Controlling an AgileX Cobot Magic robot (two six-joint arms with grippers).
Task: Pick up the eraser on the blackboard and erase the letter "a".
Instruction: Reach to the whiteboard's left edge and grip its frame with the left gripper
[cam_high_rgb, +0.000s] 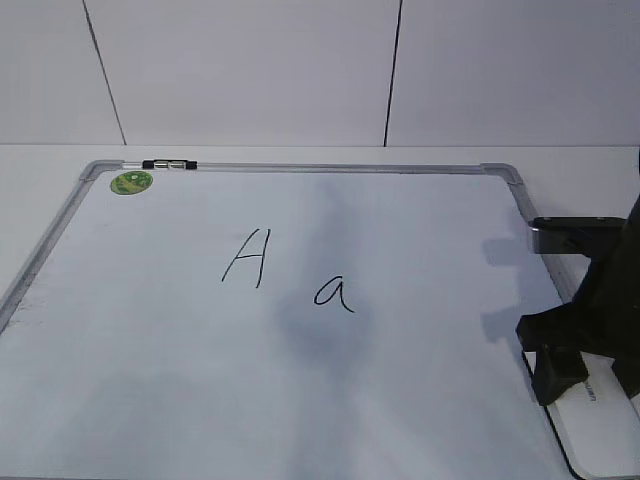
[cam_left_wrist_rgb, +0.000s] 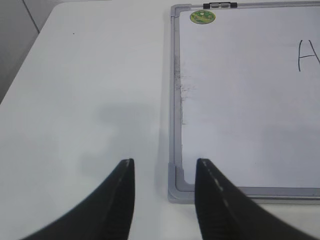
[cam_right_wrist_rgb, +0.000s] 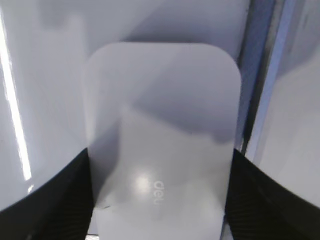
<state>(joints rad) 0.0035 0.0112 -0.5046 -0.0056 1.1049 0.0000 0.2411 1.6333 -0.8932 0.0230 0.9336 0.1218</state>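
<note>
A: What's on the left?
B: The left gripper (cam_left_wrist_rgb: 164, 192) hangs half open, empty, over the board (cam_high_rgb: 300, 420) corner.
A: Right?
B: The right gripper (cam_right_wrist_rgb: 159, 192) straddles the eraser (cam_right_wrist_rgb: 162, 135) at the board's right edge; it's clamped. Keep squeezing the long sides squarely; its length runs along the frame.
A: Then?
B: The small "a" (cam_high_rgb: 334, 292).

A white, grey-framed blackboard (cam_high_rgb: 300, 400) lies flat, a green sticker (cam_high_rgb: 132, 183) in its far left corner. A thin black lowercase letter "a" (cam_high_rgb: 334, 294) sits near its middle. A flat white eraser (cam_high_rgb: 600, 425) with rounded corners lies at its near right edge.
</note>
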